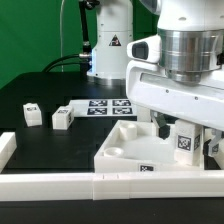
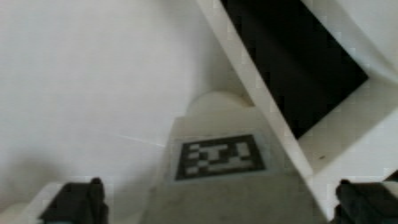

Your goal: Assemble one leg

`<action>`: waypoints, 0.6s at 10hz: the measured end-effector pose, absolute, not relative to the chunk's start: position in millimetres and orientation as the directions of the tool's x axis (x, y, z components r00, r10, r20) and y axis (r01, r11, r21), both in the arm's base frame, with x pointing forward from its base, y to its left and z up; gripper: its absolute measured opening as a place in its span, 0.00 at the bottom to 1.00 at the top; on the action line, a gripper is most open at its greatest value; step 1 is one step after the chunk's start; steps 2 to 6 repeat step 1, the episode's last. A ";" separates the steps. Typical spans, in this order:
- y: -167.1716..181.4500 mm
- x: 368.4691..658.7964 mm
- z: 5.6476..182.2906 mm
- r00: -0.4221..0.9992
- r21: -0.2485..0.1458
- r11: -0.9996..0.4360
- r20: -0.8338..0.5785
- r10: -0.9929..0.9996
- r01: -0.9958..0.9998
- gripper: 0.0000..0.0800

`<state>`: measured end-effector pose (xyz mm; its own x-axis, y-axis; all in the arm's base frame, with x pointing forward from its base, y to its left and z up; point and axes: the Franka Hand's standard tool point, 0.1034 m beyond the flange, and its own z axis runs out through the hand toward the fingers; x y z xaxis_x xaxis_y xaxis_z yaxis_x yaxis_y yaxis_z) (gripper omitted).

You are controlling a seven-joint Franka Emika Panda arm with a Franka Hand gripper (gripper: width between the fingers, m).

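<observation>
My gripper [image 1: 186,138] is at the exterior view's right, low over the near right corner of the large white tray-like panel [image 1: 118,152]. A white leg [image 1: 185,146] with a square marker stands upright between the fingers. In the wrist view the leg [image 2: 222,150] is in the gap between the two dark fingertips [image 2: 75,205], which are wide apart; the gripper [image 2: 221,206] is open. The leg's lower end is over the panel's inside [image 2: 89,90], next to its rim [image 2: 285,105]. Whether it touches the panel is hidden.
Two more white legs [image 1: 32,114] [image 1: 62,118] lie on the black table at the exterior view's left. The marker board [image 1: 106,106] lies behind them. A white rail [image 1: 60,184] runs along the front edge. The robot base [image 1: 108,45] stands at the back.
</observation>
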<state>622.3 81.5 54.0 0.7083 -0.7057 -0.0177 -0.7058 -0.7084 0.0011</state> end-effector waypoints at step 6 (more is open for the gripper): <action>81.5 622.3 54.0 0.708 0.001 -0.708 -0.018 -0.706 -0.706 0.81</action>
